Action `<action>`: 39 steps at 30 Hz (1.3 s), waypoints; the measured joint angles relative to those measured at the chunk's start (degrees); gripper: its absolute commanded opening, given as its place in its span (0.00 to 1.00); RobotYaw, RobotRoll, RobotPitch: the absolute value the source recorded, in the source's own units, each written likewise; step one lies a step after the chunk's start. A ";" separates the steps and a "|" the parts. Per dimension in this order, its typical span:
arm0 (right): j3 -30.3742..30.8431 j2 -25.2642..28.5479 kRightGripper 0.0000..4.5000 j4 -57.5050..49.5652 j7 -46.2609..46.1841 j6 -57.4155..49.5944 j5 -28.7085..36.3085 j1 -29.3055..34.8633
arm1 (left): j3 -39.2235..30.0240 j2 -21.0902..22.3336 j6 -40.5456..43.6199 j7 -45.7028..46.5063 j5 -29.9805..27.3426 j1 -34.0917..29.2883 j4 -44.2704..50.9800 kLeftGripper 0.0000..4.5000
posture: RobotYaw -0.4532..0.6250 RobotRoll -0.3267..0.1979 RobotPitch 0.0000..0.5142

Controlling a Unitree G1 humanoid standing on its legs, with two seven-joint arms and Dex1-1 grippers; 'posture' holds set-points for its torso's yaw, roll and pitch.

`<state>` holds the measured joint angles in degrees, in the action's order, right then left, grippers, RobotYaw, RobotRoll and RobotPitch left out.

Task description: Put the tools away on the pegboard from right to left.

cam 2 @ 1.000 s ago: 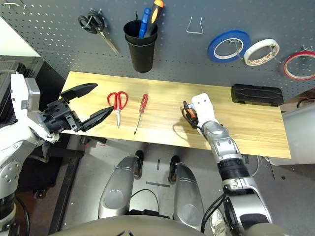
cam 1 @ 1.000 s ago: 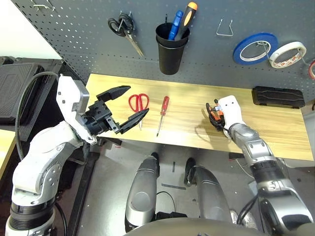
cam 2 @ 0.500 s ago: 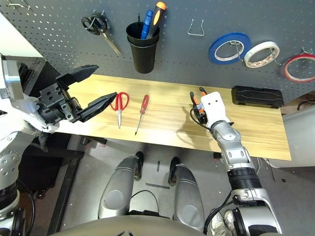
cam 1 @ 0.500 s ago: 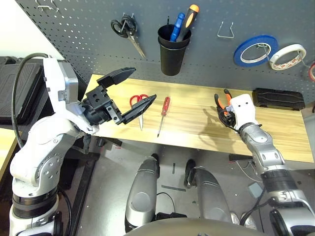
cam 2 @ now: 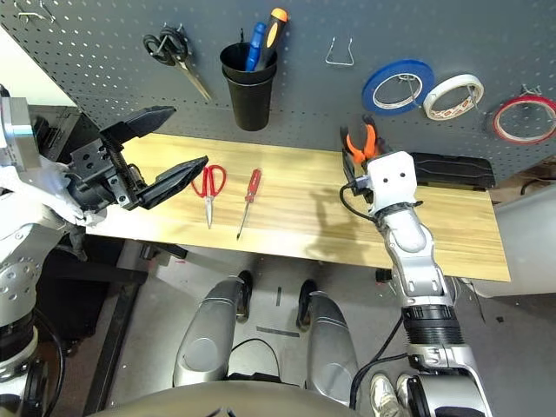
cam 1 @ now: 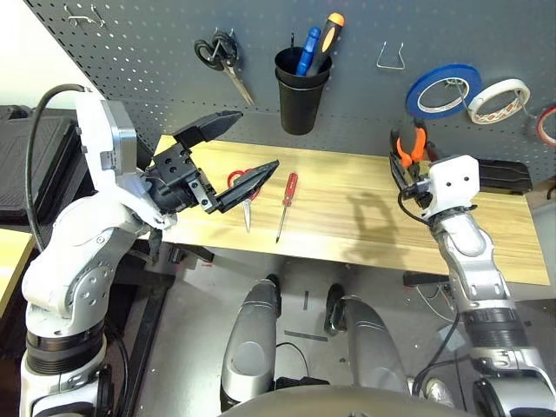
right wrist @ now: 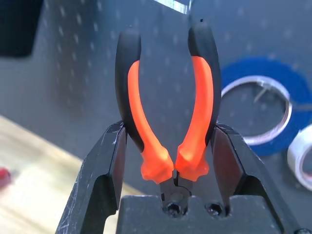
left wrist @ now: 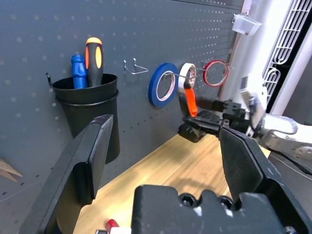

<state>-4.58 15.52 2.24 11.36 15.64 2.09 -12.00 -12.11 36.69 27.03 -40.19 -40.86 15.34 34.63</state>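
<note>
Pliers [right wrist: 195, 117], smooth, curved handles flaring orange and black, sit pinched in the right gripper [right wrist: 169, 127], at its wrist's eleven o'clock; left gripper [cam 1: 258, 140] spreads angular black fingers.

One blue tape roll [cam 2: 398, 105], two scissors [cam 2: 208, 185], one red screwdriver [cam 2: 250, 200].

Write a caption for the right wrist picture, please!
The right gripper holds orange-and-black pliers in front of the pegboard, near blue tape.

3 tape rolls [cam 1: 444, 91] right of cup [cam 1: 301, 97], scissors [cam 1: 247, 186] left of screwdriver [cam 1: 287, 201]
</note>
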 measured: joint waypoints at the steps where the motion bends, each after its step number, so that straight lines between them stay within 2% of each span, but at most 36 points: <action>1: 0.04 -0.35 0.63 -0.26 0.14 0.86 0.04 -0.02 | 0.17 0.02 -0.08 -0.21 0.09 0.15 -0.18 1.00 | 0.67 0.62 0.43; 9: 1.20 -3.26 0.63 -2.98 0.23 3.54 -0.01 -3.86 | 0.47 0.22 -0.45 -1.02 0.29 0.81 -1.77 1.00 | 0.66 0.62 0.42; 19: 3.27 -8.88 0.63 -2.77 -1.96 3.83 -0.51 -15.40 | 0.59 0.30 -0.79 -1.36 0.36 1.84 -1.92 1.00 | 0.67 0.62 0.41; 27: 3.27 -10.90 0.63 2.71 -3.95 4.77 -0.60 -22.46 | 0.68 0.30 -0.93 -1.33 0.53 1.95 -2.04 1.00 | 0.70 0.62 0.40; 39: 1.28 -11.04 0.63 18.75 -7.33 12.52 -0.62 -35.63 | 0.67 0.29 -1.17 -0.47 0.88 1.82 -1.96 1.00 | 0.70 0.62 0.39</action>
<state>-3.30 4.48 20.99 4.03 28.16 1.47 -47.62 -11.44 36.98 25.86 -40.66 -39.98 17.16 32.67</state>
